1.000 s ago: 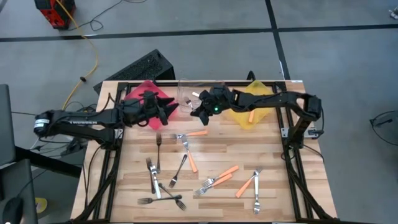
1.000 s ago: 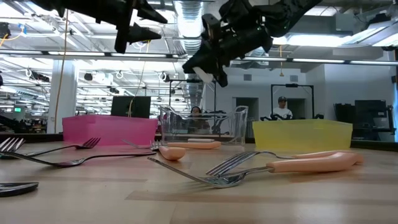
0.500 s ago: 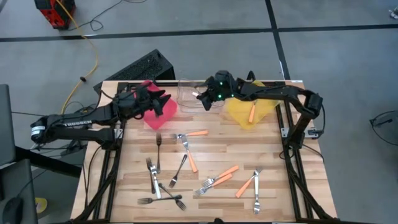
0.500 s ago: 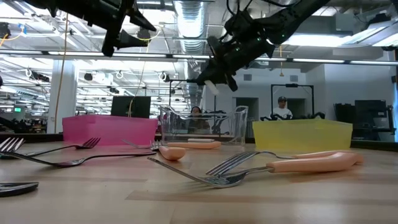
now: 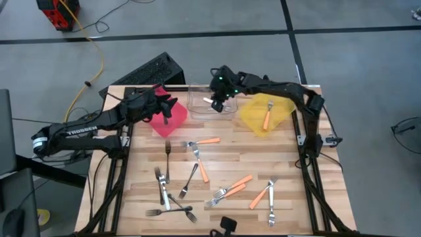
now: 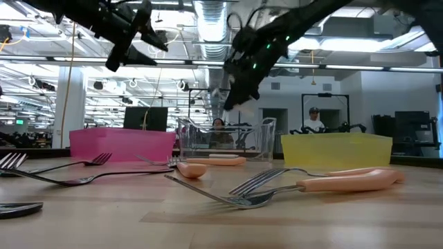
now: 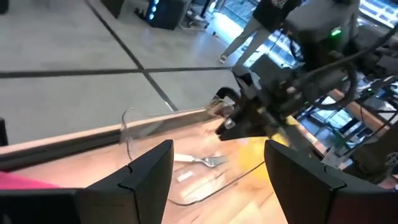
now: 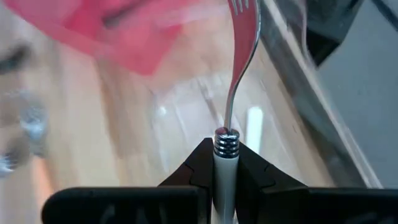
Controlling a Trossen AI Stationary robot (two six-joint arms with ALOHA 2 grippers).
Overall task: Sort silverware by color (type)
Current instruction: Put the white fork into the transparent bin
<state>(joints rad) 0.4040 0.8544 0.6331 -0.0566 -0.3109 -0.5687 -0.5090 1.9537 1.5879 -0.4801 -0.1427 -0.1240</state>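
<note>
My right gripper (image 5: 216, 100) hangs over the clear bin (image 5: 210, 105) at the table's far edge, shut on a shiny silver fork (image 8: 239, 56) with a pale handle. My left gripper (image 5: 169, 110) hovers open over the red bin (image 5: 158, 118), with nothing between its fingers (image 7: 149, 180). Another silver fork (image 7: 205, 162) lies inside the clear bin. An orange-handled fork (image 5: 266, 118) lies in the yellow bin (image 5: 263, 115). Several dark, silver and orange-handled forks (image 5: 197, 164) lie flat on the wooden table. My right gripper pinches the fork's pale handle (image 8: 225, 163) between its two fingers, just behind the ribbed collar. The fork runs on along the fingers, its tines (image 8: 241, 7) ahead of them. It slants downward, lifted clear above the clear bin.
The three bins stand in a row along the far edge, red on the left, clear in the middle, yellow on the right. The loose forks cover the table's middle and near part (image 5: 223, 191). A small dark object (image 5: 227, 225) sits at the near edge. People stand in the room behind.
My right gripper has carried the fork toward the table's far edge, from in front of the bins to over the clear bin, and has tipped to point more steeply down. My left gripper has drawn back a little toward the far left over the red bin.
</note>
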